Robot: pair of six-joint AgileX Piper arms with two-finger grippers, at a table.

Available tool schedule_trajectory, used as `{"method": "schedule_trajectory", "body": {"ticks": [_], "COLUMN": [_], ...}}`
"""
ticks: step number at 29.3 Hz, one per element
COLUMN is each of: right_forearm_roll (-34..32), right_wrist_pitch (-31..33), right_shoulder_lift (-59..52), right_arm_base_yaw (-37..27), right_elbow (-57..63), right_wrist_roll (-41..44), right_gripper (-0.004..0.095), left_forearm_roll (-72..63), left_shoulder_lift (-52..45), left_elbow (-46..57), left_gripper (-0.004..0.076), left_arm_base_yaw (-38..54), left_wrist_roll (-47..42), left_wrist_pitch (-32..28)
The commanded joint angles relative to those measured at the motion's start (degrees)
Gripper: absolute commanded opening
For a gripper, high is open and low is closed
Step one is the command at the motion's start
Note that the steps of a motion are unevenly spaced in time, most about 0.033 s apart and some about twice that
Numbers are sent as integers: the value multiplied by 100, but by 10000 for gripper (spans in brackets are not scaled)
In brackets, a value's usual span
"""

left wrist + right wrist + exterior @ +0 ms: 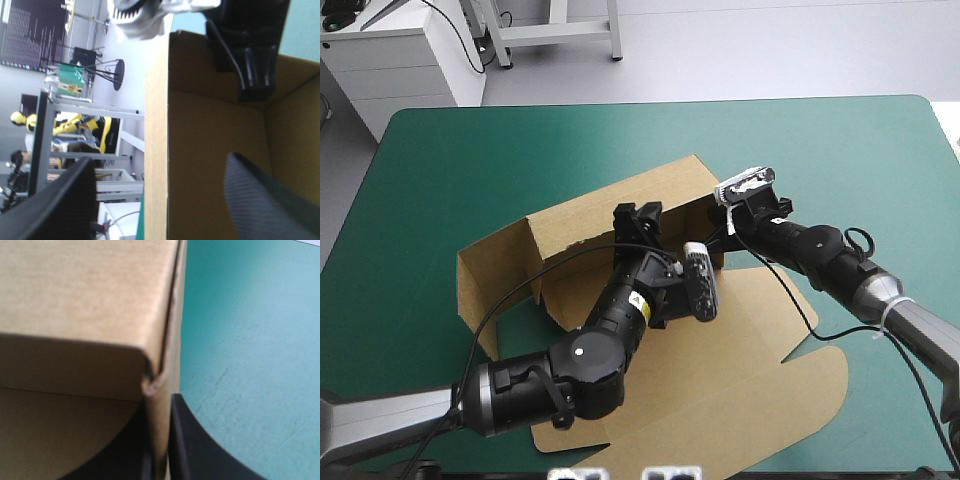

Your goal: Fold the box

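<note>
The brown box (pixel 575 215) lies mid-table with its far and left walls raised and its lid (pixel 740 370) flat toward the front right. My left gripper (pixel 638 220) is open at the far wall. In the left wrist view the gripper (pixel 160 157) straddles the wall's top edge (pixel 156 125), one finger (pixel 265 200) inside the box and the other outside. My right gripper (pixel 720 222) is at the wall's right end. In the right wrist view it (pixel 159 401) is shut on the upright board (pixel 85 290) at a folded corner. It also shows ahead of the left gripper (pixel 252 75).
The teal-green cover (pixel 470 150) lies bare around the box on the far, left and right sides (pixel 250 340). The flat lid reaches close to the table's front edge, and the left arm stretches across the box floor.
</note>
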Motion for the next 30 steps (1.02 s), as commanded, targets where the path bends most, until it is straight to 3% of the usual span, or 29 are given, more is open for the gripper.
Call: {"method": "schedule_trajectory", "body": {"ticks": [1, 2, 6, 11, 16, 20, 24, 30], "right_forearm_roll": [32, 17, 8, -27, -172, -298, -458, -574], "right_wrist_pitch": [438, 448, 448, 456, 456, 444, 423, 455], "right_shoulder_lift": [-135, -135, -135, -157, -189, -239, -295, -439], "right_arm_base_yaw": [46, 46, 46, 46, 46, 46, 46, 36], "right_elbow": [-116, -116, -116, -116, -116, -116, -116, -116], "right_wrist_roll": [64, 40, 42, 42, 42, 42, 42, 42], "right_gripper": [-19, -19, -19, -20, -20, -20, -20, -20], "left_forearm_roll": [166, 166, -151, -2492, -5007, -6481, -7541, -8595], "left_shoulder_lift": [-335, -344, -348, -348, -348, -348, -372, -519], "left_elbow": [-159, -159, -313, -1227, -2471, -3314, -3570, -3521], "left_gripper": [119, -11, 19, 19, 19, 18, 14, 5], "left_arm_base_yaw": [-331, -331, -239, 444, 1893, 3377, 4806, 6683], "left_wrist_roll": [901, 898, 1247, 2463, 3725, 4239, 4386, 4345], "left_wrist_pitch": [301, 254, 249, 249, 432, 1196, 1952, 2079]}}
